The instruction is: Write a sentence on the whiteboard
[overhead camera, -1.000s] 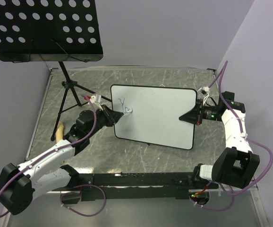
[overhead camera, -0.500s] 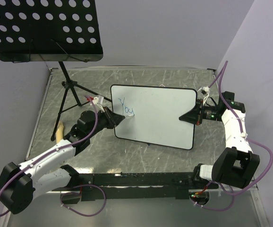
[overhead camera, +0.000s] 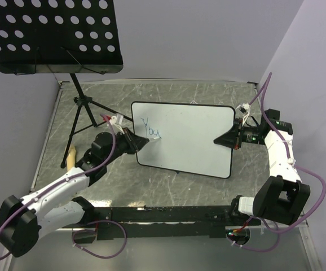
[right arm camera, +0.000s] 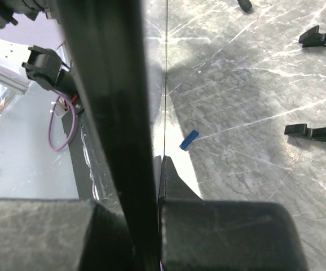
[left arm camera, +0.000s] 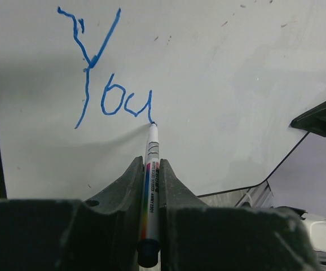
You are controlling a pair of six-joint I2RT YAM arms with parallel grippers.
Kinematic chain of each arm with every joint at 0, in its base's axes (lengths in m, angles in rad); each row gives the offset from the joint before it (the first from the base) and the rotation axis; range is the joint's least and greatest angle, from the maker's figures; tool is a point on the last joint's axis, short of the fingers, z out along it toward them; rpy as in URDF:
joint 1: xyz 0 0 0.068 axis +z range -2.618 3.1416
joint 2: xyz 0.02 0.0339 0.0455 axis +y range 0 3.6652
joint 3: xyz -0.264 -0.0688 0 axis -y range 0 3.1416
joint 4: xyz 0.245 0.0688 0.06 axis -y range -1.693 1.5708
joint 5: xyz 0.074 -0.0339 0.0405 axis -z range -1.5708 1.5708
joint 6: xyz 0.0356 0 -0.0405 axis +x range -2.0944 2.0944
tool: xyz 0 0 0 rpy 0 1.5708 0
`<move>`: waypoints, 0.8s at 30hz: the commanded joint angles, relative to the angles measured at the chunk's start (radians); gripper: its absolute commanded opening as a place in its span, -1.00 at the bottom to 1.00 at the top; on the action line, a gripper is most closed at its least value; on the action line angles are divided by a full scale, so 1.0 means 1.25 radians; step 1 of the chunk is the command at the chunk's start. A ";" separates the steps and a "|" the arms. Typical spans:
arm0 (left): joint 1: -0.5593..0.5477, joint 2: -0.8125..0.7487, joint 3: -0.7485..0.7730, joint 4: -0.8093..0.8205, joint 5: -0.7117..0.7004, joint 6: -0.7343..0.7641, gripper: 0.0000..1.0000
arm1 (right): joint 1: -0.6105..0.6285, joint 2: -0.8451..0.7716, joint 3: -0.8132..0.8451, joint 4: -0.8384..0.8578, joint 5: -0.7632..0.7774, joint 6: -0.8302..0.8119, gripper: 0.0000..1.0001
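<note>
The whiteboard [overhead camera: 191, 144] stands tilted at mid-table, and my right gripper [overhead camera: 218, 140] is shut on its right edge. In the right wrist view the board's black frame [right arm camera: 112, 101] runs edge-on between the right gripper's [right arm camera: 154, 161] fingers. My left gripper [overhead camera: 142, 141] is shut on a white marker [left arm camera: 151, 169]. The marker's tip touches the board [left arm camera: 225, 79] at the end of the blue word "You" [left arm camera: 109, 96], the only part of the sentence [overhead camera: 150, 130] that shows.
A black perforated music stand [overhead camera: 50, 34] on a tripod [overhead camera: 84, 113] stands at the back left. A wooden piece [overhead camera: 71, 155] lies by the left arm. On the table, a small blue cap [right arm camera: 189, 139] and black feet [right arm camera: 318, 131] lie behind the board.
The left gripper has carried the marker tip rightwards across the board. The writing has grown from "Yo" to "You". The right gripper has kept its hold.
</note>
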 commanded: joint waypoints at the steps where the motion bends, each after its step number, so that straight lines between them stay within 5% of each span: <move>1: 0.004 -0.095 0.055 -0.037 -0.050 0.013 -0.98 | 0.005 -0.005 0.049 -0.029 -0.193 -0.049 -1.00; 6: 0.009 -0.136 0.065 -0.051 -0.056 0.019 -0.98 | 0.005 0.005 0.056 -0.056 -0.196 -0.079 -1.00; 24: -0.055 0.025 0.089 0.176 0.028 -0.030 -0.98 | 0.005 0.002 0.053 -0.046 -0.193 -0.067 -1.00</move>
